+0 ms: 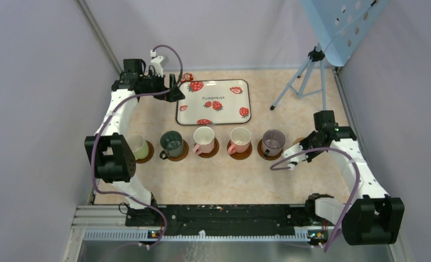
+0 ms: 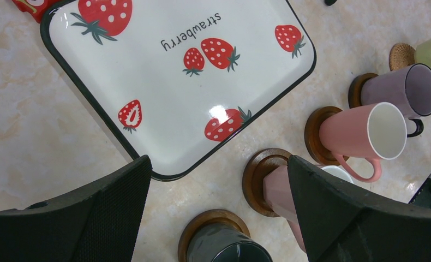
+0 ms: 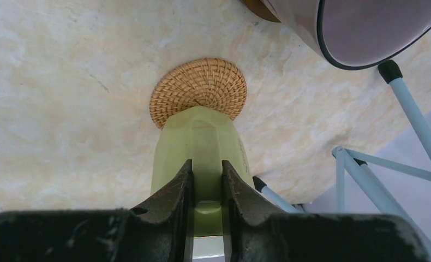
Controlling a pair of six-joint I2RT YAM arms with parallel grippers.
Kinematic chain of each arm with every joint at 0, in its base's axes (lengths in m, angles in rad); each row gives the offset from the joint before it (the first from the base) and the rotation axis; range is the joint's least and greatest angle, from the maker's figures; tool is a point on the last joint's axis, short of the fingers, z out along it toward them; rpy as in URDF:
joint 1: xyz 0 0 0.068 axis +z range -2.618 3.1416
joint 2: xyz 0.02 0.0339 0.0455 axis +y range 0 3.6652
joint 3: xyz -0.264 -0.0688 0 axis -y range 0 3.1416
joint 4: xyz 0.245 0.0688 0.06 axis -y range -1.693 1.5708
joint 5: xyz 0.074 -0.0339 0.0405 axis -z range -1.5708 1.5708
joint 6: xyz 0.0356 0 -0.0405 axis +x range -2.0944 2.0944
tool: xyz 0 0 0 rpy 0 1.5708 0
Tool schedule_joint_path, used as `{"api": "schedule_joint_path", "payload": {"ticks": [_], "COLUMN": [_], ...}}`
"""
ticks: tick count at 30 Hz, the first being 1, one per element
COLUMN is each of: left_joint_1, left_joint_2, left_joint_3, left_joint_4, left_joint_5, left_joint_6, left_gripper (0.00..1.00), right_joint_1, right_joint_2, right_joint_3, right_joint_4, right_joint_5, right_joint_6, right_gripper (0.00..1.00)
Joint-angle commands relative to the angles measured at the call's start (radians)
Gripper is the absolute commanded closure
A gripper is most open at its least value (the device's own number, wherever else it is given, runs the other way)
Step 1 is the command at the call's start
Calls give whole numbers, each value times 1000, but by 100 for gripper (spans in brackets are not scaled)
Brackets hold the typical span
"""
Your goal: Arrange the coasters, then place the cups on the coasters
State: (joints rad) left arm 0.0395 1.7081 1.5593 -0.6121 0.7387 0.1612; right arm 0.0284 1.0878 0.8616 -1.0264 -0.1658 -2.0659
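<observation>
Five cups stand in a row, each on a brown coaster: pale green (image 1: pixel 138 146), dark grey-teal (image 1: pixel 172 143), pink (image 1: pixel 204 139), pink (image 1: pixel 239 140) and purple (image 1: pixel 273 142). My right gripper (image 3: pixel 207 164) is shut on the handle of a second green cup (image 3: pixel 202 136). This cup's base meets a tan woven coaster (image 3: pixel 198 87) at the row's right end; I cannot tell whether it rests there. From above, the right gripper (image 1: pixel 305 145) hides this cup. My left gripper (image 2: pixel 217 164) hangs open and empty by the tray's left corner (image 1: pixel 175 88), above the dark cup (image 2: pixel 224 248).
The white strawberry-print tray (image 1: pixel 229 114) lies behind the row, seen also as the tray (image 2: pixel 164 82) under the left wrist. A small red item (image 1: pixel 187 77) sits at its far left corner. A blue tripod (image 1: pixel 306 76) stands at the back right, its legs (image 3: pixel 415 109) close to the green cup.
</observation>
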Motion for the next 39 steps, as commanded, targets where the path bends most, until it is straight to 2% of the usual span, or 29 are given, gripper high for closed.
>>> {"api": "schedule_joint_path", "payload": {"ticks": [1,9,20,29,39], "left_joint_1": [3,2,3,3,3], "left_joint_2": [-51,-50,-41,-43,-50], "left_joint_3": [-5,-7,-3,-4,-27], "left_joint_4": [22,20,20,20,31], "left_joint_5": [0,-5,-9,-4,2], "left_joint_6": [9,13,17,18,14], "left_gripper": [1,1,1,1,1], "right_joint_1": [34,64,74,77,87], "right_joint_2": [25,70,66,66,53], "right_joint_3": [14,19,49,31,78], "right_joint_4": [115,138,28,40,-44], "right_joint_5": [34,56,71,70,81], "right_joint_6": [-369,-361,-377,-395,-410], "right_gripper": [100,99,99,97,99]}}
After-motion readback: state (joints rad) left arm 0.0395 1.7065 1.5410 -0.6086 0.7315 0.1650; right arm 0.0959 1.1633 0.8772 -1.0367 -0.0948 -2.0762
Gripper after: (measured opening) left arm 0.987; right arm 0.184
